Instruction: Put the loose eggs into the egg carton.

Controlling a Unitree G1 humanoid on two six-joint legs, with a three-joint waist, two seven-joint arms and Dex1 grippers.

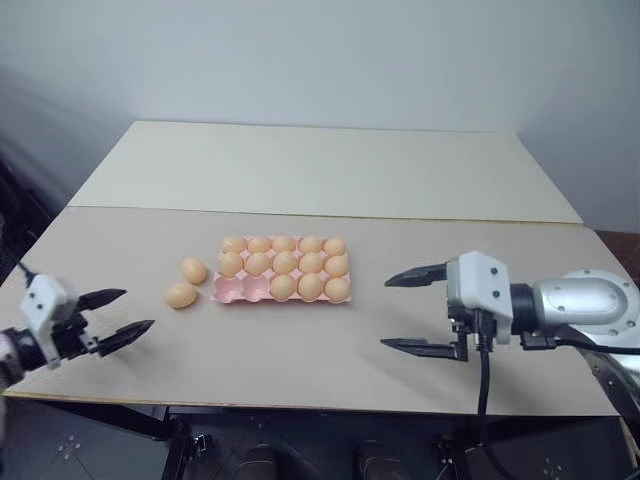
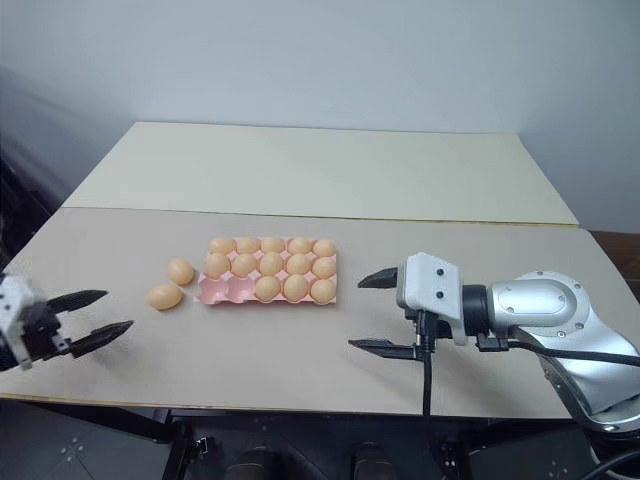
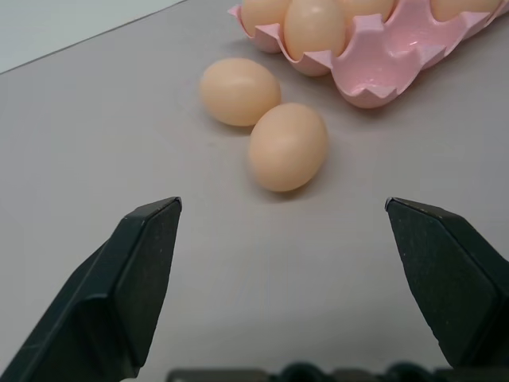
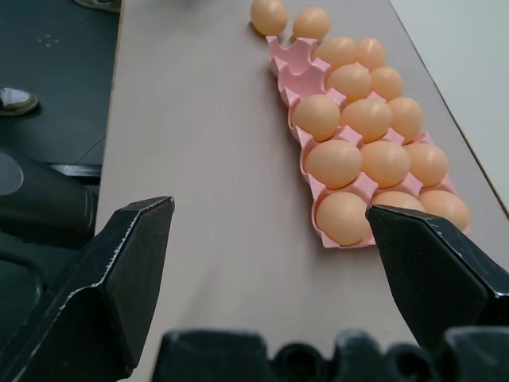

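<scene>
1. Beige table (image 1: 330, 360) under a plain wall; pink egg carton (image 1: 232, 291) sits mid-frame, two near-left cups bare.
2. Two loose eggs (image 1: 181, 295) lie just left of it.
3. Left gripper (image 1: 113, 318), jaws spread, is nearer, lower left.
4. Right gripper (image 1: 417, 310), also spread and empty, waits right.

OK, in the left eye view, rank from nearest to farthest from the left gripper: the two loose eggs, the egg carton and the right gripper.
1. Nearer loose egg, on the table just off the left gripper.
2. Farther loose egg, beside the carton's end.
3. Egg carton, mid-table.
4. Right gripper, far side.
</scene>
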